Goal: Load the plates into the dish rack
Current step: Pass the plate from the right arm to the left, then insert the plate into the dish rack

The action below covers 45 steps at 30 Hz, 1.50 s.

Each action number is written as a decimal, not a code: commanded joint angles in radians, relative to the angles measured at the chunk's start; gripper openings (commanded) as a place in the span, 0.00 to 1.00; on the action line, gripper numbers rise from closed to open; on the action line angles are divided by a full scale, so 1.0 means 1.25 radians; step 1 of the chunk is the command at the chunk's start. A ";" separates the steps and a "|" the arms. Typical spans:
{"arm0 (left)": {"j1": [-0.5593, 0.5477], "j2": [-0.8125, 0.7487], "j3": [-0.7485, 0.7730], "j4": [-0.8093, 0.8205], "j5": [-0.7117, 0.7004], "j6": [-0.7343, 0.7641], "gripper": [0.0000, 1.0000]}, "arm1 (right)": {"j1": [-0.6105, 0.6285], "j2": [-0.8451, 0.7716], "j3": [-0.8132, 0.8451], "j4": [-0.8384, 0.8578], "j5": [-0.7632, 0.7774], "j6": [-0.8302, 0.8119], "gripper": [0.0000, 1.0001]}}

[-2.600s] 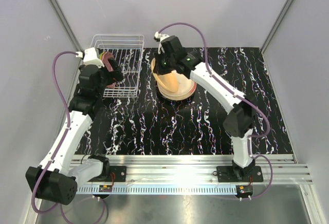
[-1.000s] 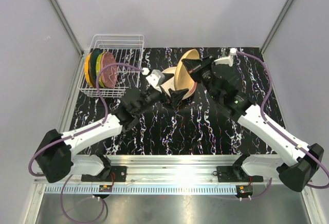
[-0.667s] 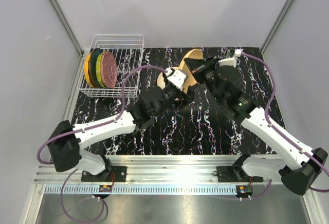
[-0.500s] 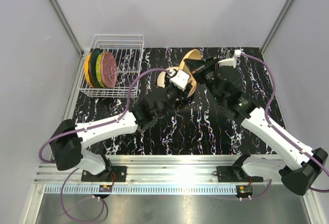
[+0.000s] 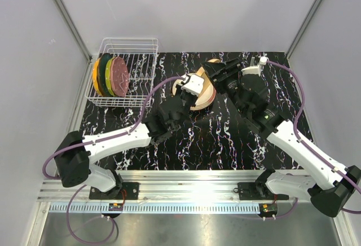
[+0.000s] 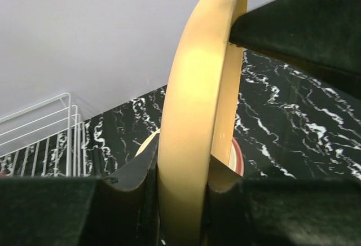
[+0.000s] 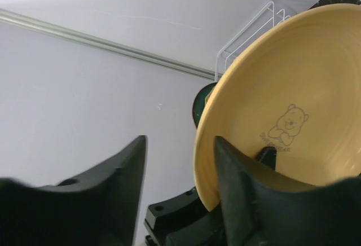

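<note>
A yellow plate (image 5: 206,90) stands on edge over the stack of plates (image 5: 210,100) at the mat's back middle. My left gripper (image 5: 194,88) is shut on its lower rim; in the left wrist view the plate (image 6: 197,110) is pinched between both fingers (image 6: 135,172). My right gripper (image 5: 218,73) is open at the plate's far rim, and the plate (image 7: 282,116) rests against one finger (image 7: 237,189). The dish rack (image 5: 141,60), a white wire basket, sits at the back left. It holds orange, green and dark red plates (image 5: 110,75) upright.
The stack under the held plate shows a cream plate and a red rim (image 6: 238,158). Grey walls close in the back and both sides. The rack's wires (image 6: 39,139) lie left of the held plate. A metal rail (image 5: 203,178) runs along the near edge.
My left arm swung from the rack to the plate stack and shut on the yellow plate. My right gripper, which held that plate upright, has opened.
</note>
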 commanded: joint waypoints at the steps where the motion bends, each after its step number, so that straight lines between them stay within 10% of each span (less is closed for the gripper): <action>1: -0.003 -0.022 -0.005 0.079 -0.078 0.043 0.00 | 0.005 -0.016 0.025 0.008 0.021 0.001 0.68; 24: 0.544 -0.170 -0.040 -0.186 0.128 0.087 0.01 | 0.003 -0.236 -0.134 -0.086 0.130 -0.148 0.84; 45: 0.629 0.032 0.027 -0.175 0.092 0.166 0.00 | -0.044 -0.228 -0.159 -0.109 0.071 -0.288 0.93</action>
